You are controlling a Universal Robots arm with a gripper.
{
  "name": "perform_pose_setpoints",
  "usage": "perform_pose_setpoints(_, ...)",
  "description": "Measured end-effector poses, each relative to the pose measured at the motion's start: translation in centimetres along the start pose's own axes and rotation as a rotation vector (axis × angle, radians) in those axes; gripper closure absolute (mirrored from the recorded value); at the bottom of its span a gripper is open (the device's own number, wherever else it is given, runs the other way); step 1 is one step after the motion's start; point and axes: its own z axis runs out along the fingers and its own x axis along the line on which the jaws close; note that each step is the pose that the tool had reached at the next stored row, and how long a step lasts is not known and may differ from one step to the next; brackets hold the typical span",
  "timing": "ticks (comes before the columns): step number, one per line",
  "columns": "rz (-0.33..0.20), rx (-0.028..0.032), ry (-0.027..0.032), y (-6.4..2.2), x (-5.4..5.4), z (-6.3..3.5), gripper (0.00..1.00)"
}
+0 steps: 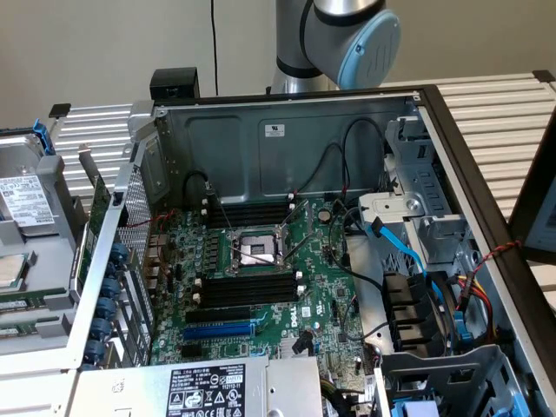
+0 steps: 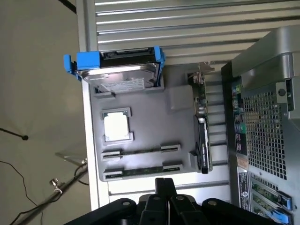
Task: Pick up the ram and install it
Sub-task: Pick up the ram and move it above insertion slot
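Wrist view: gripper (image 2: 165, 188) hangs over grey parts tray (image 2: 180, 101), jaws look pinched together w/ nothing btwn. Ram (image 2: 140, 171) stands on edge in tray clips, nearest the gripper, 2nd stick (image 2: 140, 151) just beside it. Edge-up prob. leaves the top edge free to pinch. Exterior view: black DIMM slots (image 1: 248, 289) beside CPU socket (image 1: 258, 250) look empty.

We see a robotics lab or hardware workshop: an opened computer case (image 1: 261, 165), motherboard (image 1: 314, 248) bare, sits on a slatted metal tabletop (image 1: 495, 104) beside a grey parts tray (image 2: 178, 99), a robot arm (image 1: 304, 39) rising beyond it.
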Motion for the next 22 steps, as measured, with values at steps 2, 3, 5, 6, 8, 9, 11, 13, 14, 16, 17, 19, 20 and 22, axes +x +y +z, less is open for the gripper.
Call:
perform_pose_setpoints(2, -0.036, -0.0007, 0.0018, 0.00, 0.00, 0.01, 0.89)
perform_pose_setpoints(3, -0.054, -0.0011, 0.0026, 0.00, 0.00, 0.01, 0.89)
perform_pose_setpoints(5, -0.090, -0.0017, 0.0045, 0.00, 0.00, 0.01, 0.89)
perform_pose_setpoints(6, -0.108, -0.0021, 0.0053, 0.00, 0.00, 0.02, 0.89)
perform_pose_setpoints(8, -0.144, -0.0027, 0.0071, 0.00, 0.00, 0.02, 0.89)
perform_pose_setpoints(9, -0.162, -0.0031, 0.0079, 0.00, 0.00, 0.02, 0.89)
perform_pose_setpoints(11, -0.200, -0.0038, 0.0098, 0.00, 0.00, 0.02, 0.89)
perform_pose_setpoints(13, -0.236, -0.0045, 0.0116, 0.00, 0.00, 0.02, 0.89)
perform_pose_setpoints(14, -0.254, -0.0049, 0.0124, 0.00, 0.00, 0.03, 0.89)
perform_pose_setpoints(16, -0.290, -0.0056, 0.0142, 0.00, 0.00, 0.03, 0.89)
perform_pose_setpoints(17, -0.308, -0.0059, 0.0152, 0.00, 0.00, 0.04, 0.89)
perform_pose_setpoints(19, -0.344, -0.0066, 0.0170, 0.00, 0.00, 0.05, 0.89)
perform_pose_setpoints(20, -0.362, -0.0070, 0.0178, 0.00, 0.00, 0.07, 0.89)
perform_pose_setpoints(22, -0.399, -0.0077, 0.0198, 0.00, 0.00, 0.08, 0.89)
